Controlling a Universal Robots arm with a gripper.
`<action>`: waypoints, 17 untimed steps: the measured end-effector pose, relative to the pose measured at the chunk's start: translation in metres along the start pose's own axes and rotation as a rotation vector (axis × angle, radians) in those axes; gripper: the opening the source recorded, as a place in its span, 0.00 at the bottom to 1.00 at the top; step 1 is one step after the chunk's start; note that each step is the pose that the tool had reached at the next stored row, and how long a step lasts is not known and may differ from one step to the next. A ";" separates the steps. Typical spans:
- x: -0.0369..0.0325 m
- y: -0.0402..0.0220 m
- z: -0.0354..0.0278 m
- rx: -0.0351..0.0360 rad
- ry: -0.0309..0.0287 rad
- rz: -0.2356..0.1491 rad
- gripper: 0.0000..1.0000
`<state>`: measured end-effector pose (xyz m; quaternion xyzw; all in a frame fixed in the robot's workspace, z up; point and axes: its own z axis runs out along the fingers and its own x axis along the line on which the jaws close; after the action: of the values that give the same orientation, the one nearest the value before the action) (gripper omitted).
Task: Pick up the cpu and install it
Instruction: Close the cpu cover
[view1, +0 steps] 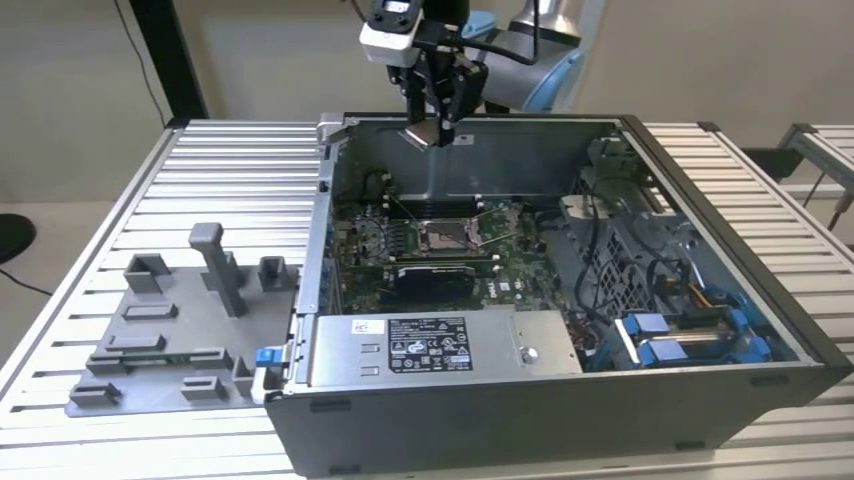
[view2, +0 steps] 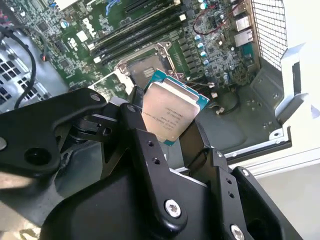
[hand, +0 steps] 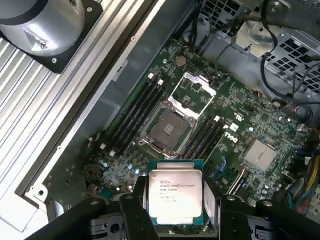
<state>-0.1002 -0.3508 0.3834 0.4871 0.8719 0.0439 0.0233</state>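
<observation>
My gripper hangs above the far wall of the open computer case and is shut on the cpu, a flat square chip with a pale metal top. Both wrist views show the cpu clamped by its edges between the black fingers. Below, on the green motherboard, the dark square socket lies open and bare, its metal load plate swung up. The cpu is well above the socket and apart from it.
Black memory slots flank the socket. A metal power supply fills the case's front, and blue cables and drive bays sit at the exterior view's right. Grey fixture blocks stand on the slatted table at the exterior view's left.
</observation>
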 end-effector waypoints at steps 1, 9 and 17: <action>0.0000 0.0000 0.0001 0.0001 -0.0016 0.015 0.00; 0.0000 -0.0002 0.0020 0.0021 -0.0133 0.146 0.00; 0.0000 -0.0007 0.0067 0.0292 -0.0115 0.262 0.00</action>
<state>-0.1002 -0.3507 0.3767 0.5976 0.8011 0.0311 0.0153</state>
